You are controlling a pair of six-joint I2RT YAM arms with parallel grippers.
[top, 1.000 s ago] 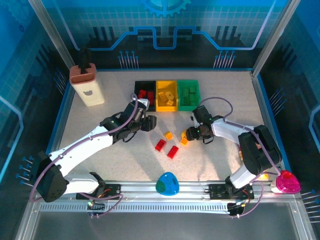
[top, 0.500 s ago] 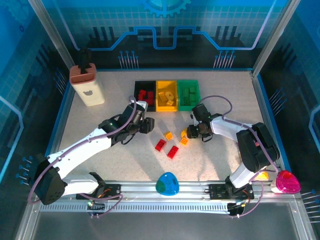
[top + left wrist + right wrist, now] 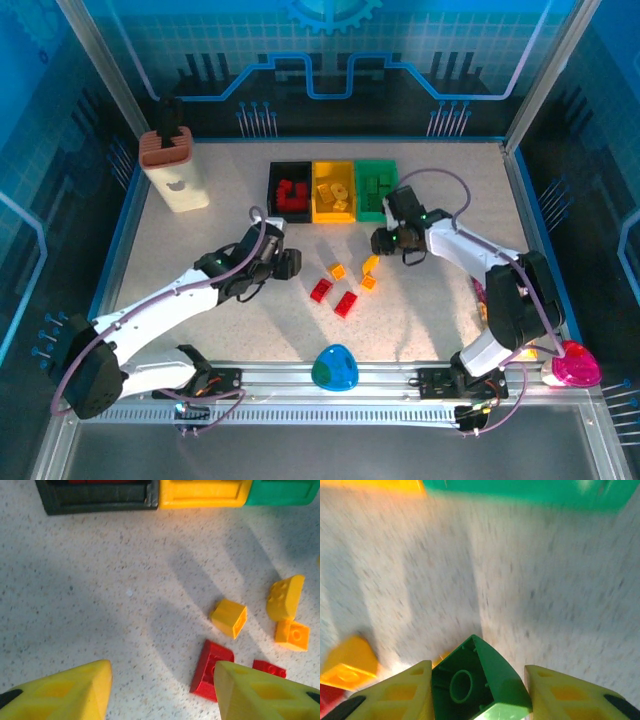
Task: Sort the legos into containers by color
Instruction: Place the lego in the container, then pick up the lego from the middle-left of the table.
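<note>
Three bins stand in a row at the back: black (image 3: 276, 205), yellow (image 3: 334, 214) and green (image 3: 378, 211), with red, yellow and green bricks inside in that order. My right gripper (image 3: 384, 241) is just in front of the green bin (image 3: 530, 491), shut on a green lego (image 3: 482, 682) that hangs above the table. My left gripper (image 3: 290, 263) stands open over bare table (image 3: 162, 674). Its right finger (image 3: 260, 695) overlaps a red lego (image 3: 209, 666). Loose legos lie between the arms: two red (image 3: 321, 290) (image 3: 346, 304) and three yellow (image 3: 338, 270) (image 3: 371, 264) (image 3: 368, 282).
A beige block with a brown top (image 3: 172, 172) stands at the back left. A blue-green egg (image 3: 334, 368) lies near the front edge. A pink bowl (image 3: 576, 363) sits at the front right corner. Blue rails border the table.
My right gripper has lifted off the loose pile and moved back toward the green bin with the green lego. My left gripper has drawn back from the black bin toward the loose legos.
</note>
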